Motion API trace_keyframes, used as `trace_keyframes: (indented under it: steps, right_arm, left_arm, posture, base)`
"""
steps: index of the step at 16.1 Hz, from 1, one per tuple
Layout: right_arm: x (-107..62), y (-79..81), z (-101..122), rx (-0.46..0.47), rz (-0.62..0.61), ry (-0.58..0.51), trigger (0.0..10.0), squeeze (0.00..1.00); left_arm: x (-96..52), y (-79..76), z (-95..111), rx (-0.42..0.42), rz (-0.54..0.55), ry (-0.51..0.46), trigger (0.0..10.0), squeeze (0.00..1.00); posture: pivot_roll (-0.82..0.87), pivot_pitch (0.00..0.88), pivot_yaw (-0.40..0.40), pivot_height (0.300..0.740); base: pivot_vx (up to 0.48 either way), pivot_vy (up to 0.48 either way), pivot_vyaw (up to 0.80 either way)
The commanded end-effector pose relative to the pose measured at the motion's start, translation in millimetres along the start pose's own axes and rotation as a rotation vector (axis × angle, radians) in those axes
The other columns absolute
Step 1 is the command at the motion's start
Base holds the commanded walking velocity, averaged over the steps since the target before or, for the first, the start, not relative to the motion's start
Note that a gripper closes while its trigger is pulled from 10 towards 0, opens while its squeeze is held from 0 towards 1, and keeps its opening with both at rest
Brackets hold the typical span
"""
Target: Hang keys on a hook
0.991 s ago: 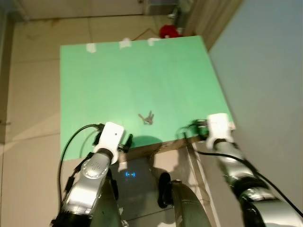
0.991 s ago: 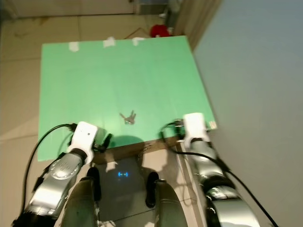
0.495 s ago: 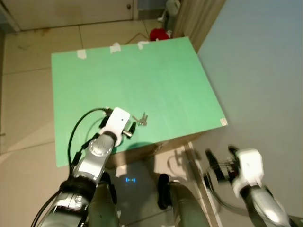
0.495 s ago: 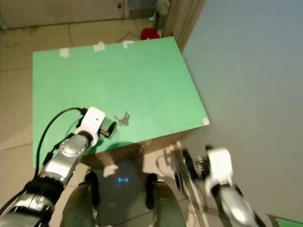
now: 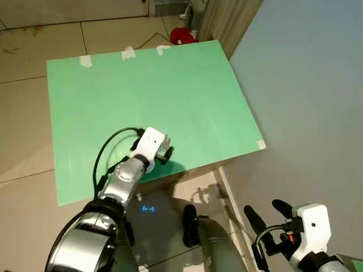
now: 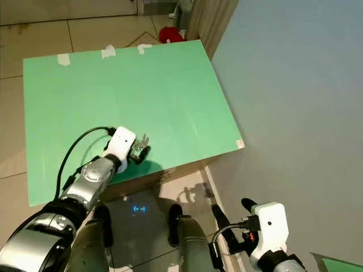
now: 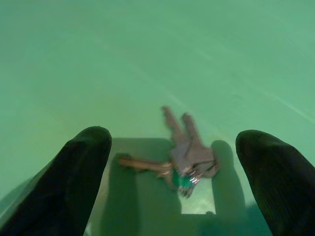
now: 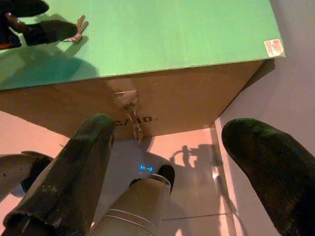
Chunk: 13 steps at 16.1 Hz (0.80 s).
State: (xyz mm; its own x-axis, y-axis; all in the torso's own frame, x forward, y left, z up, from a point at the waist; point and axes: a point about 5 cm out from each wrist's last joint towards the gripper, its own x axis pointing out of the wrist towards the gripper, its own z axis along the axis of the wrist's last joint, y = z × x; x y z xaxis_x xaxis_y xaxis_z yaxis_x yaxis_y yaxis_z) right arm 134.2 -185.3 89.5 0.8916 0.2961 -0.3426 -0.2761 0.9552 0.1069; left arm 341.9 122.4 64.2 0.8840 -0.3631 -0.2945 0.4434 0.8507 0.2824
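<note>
A small bunch of keys (image 7: pixel 184 156) lies flat on the green top of a cardboard box (image 5: pixel 142 90), near its front edge. My left gripper (image 5: pixel 165 151) hovers right over the keys (image 6: pixel 143 140), open, with a black finger (image 7: pixel 81 172) on each side and nothing held. My right gripper (image 5: pixel 265 218) is raised beside the box, by the grey wall, open and empty. The right wrist view looks at the box's brown front face (image 8: pixel 147 101), with the keys (image 8: pixel 77 30) far off on top.
The box stands on a beige tiled floor (image 5: pixel 34 34), close to a grey wall (image 5: pixel 306 85) on the right. Pieces of white tape (image 5: pixel 128 54) mark the box's far edge. A red object (image 5: pixel 181 35) lies beyond it. My own legs (image 5: pixel 210 243) show below.
My left gripper has reached forward over the box to the keys. My right arm rose from the box's front edge and moved out beside it. The head view has shifted.
</note>
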Motion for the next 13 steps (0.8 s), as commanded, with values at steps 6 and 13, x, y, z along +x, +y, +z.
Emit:
trace_keyframes:
  steps: [6,13]
  right_arm:
    - [-6.1,9.4,-3,0.039,-0.023,0.055,10.0,0.00]
    - [-8.9,13.4,-5,0.054,-0.043,0.072,10.0,0.00]
  left_arm:
    - [3.4,-23.1,-9,0.025,-0.072,0.029,10.0,0.00]
    - [3.4,-30.5,-14,0.056,-0.079,0.053,10.0,0.00]
  posture:
    - [-0.36,0.407,-0.131,0.740]
    - [-0.37,0.413,-0.126,0.740]
  base:
    - [0.000,0.000,0.00]
    - [0.000,0.000,0.00]
